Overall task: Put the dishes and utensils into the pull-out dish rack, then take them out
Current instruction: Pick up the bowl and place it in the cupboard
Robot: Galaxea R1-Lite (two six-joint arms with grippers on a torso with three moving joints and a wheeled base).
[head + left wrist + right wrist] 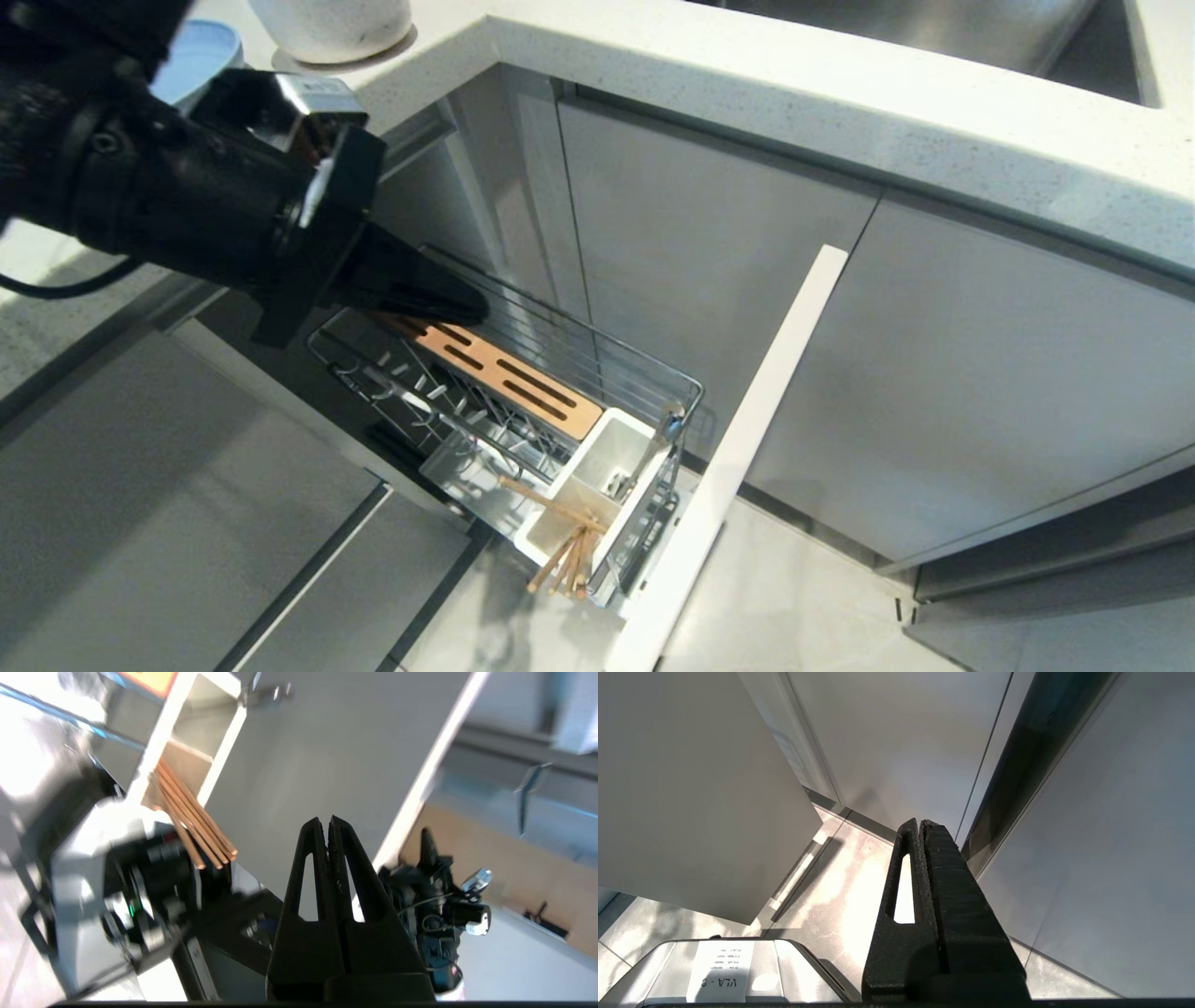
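Left gripper [471, 306] fingers [343, 858] pressed together, empty; chopsticks [560, 551] apart.

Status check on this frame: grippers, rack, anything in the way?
Left gripper shut, empty, over the wooden strip. Right gripper shut, parked low by the cabinets. Pull-out dish rack open; chopsticks in the white caddy. No obstruction seen.

Chopsticks [563, 548] in rack's [569, 336] white caddy [611, 471]

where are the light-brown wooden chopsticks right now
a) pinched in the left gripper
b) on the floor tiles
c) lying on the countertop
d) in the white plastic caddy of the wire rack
d: the light-brown wooden chopsticks stand slanted in the white plastic caddy, while the left gripper is shut on nothing.
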